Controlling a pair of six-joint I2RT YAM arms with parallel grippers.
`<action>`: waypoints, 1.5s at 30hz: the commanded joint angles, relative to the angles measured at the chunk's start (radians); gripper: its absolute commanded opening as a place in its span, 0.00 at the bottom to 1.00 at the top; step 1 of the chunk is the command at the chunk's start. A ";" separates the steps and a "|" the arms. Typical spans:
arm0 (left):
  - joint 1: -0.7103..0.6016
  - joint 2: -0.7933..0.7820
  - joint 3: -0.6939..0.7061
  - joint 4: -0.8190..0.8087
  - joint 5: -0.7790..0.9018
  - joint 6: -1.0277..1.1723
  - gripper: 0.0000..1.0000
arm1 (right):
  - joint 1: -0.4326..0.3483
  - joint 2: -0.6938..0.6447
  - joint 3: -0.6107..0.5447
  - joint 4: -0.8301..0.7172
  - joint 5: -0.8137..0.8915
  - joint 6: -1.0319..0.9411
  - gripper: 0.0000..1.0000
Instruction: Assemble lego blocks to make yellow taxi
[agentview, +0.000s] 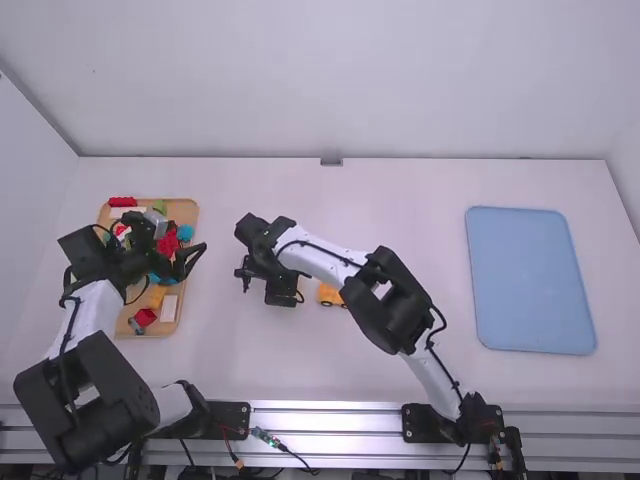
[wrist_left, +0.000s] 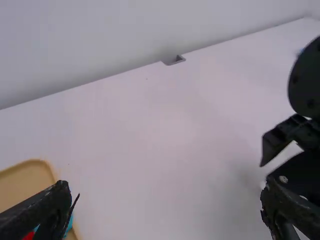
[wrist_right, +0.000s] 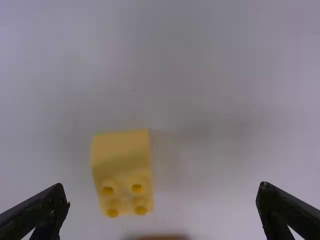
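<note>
In the high view, my left gripper (agentview: 190, 260) is over the right part of the wooden tray (agentview: 188, 212), fingers apart; in the left wrist view this gripper (wrist_left: 167, 197) is open and empty. My right gripper (agentview: 268, 288) hangs over the middle of the table, left of a yellow-orange piece (agentview: 329, 293) with dark wheels, partly hidden by the right arm. From the right wrist, the open gripper (wrist_right: 162, 197) has a yellow block (wrist_right: 121, 170) below it, nearer one finger and untouched. Studs show at one end of that block, with a smooth face at the other.
The tray holds red pieces (agentview: 144, 317), a yellow block (agentview: 155, 297), a pale block (agentview: 169, 307) and blue pieces (agentview: 185, 233). A blue flat tray (agentview: 530, 280) lies at the far right. The right arm's dark gripper body (wrist_left: 300, 145) stands beside the left gripper's view.
</note>
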 joint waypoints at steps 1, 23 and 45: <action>-0.008 -0.014 -0.005 -0.013 0.101 0.005 0.99 | -0.051 -0.127 0.035 -0.006 0.013 0.057 0.99; -0.480 0.004 -0.074 -0.072 0.027 0.392 0.99 | -0.414 -0.915 -0.869 0.523 -0.661 -0.190 0.99; -0.548 0.357 -0.069 0.021 0.084 0.589 0.99 | -0.663 -0.621 -1.164 0.995 -0.971 -0.270 0.99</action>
